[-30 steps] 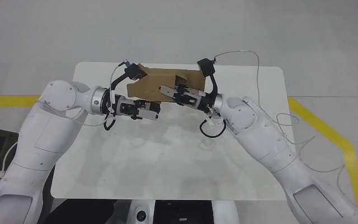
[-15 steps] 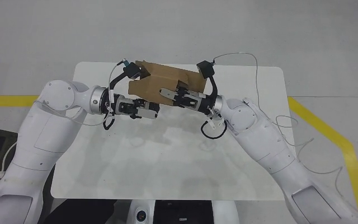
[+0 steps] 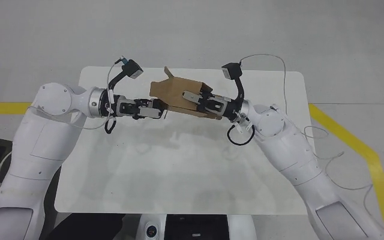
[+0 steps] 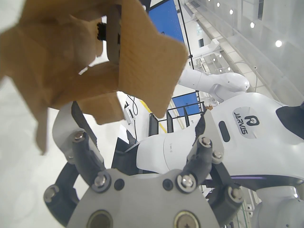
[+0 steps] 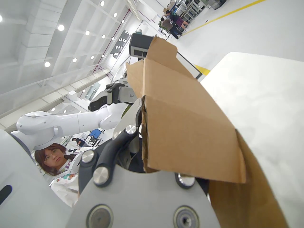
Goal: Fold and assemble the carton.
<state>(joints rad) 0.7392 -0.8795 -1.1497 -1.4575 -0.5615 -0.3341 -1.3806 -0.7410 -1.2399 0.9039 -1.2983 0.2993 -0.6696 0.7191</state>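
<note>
So the carton (image 3: pixel 177 90) is up in the air over the far part of the tabletop (image 3: pixel 180 174), not resting on it, and it sits right between the two sets of fingers. It's only half formed: a brown cardboard shell with loose flaps poking out, one of them sticking up at the corner farthest from the right fingers (image 3: pixel 191 95).

The right fingers have it. They're clamped on one wall at the end of the box, with one finger lying across the outside of the panel in the top view. From the right wrist, that wall (image 5: pixel 185 124) runs straight out from between the fingers. One finger (image 5: pixel 127 123) sits just beside the cardboard edge, and the other is hidden behind the panel. The tabletop (image 5: pixel 261 84) shows beyond the box.

The left fingers (image 3: pixel 155 109) are at the opposite end of the carton, spread wide apart and gripping nothing. From the left wrist, the open end of the box (image 4: pixel 147 60) hangs just ahead of the tips, flaps splayed out in every direction, so you look straight into it. One finger (image 4: pixel 210 131) stands clear of the cardboard. The other tip runs up under a flap, and I honestly can't tell if it's touching.
</note>
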